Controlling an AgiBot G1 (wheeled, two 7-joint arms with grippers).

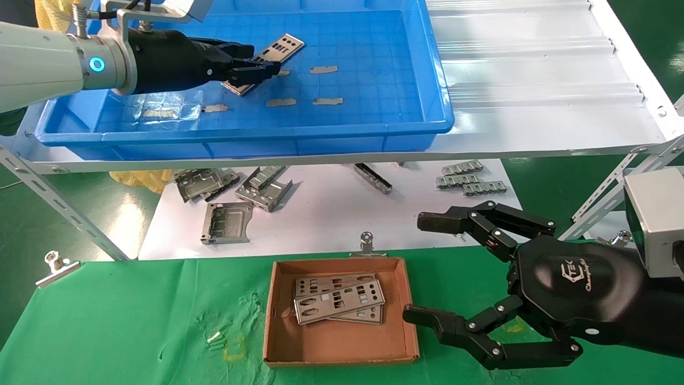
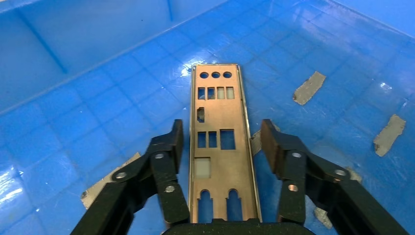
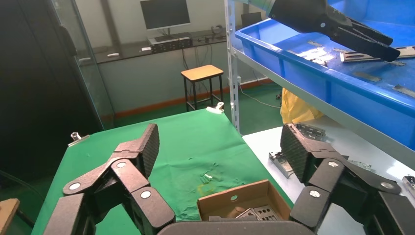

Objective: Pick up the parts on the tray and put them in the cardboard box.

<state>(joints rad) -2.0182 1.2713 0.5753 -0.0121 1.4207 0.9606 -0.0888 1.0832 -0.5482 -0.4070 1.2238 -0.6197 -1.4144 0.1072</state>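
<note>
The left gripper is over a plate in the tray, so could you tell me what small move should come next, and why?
Probably close the jaws. The left gripper is open, its fingers flanking the plate lying in the tray, nothing gripped yet. The right gripper waits open beside the box.

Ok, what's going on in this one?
The left gripper is down inside the blue tray, open, with its fingers on either side of a punched silver plate lying there; it has not closed on it. Other plates already lie stacked in the cardboard box on the green cloth. The right gripper hangs open just right of the box, holding nothing.
</note>
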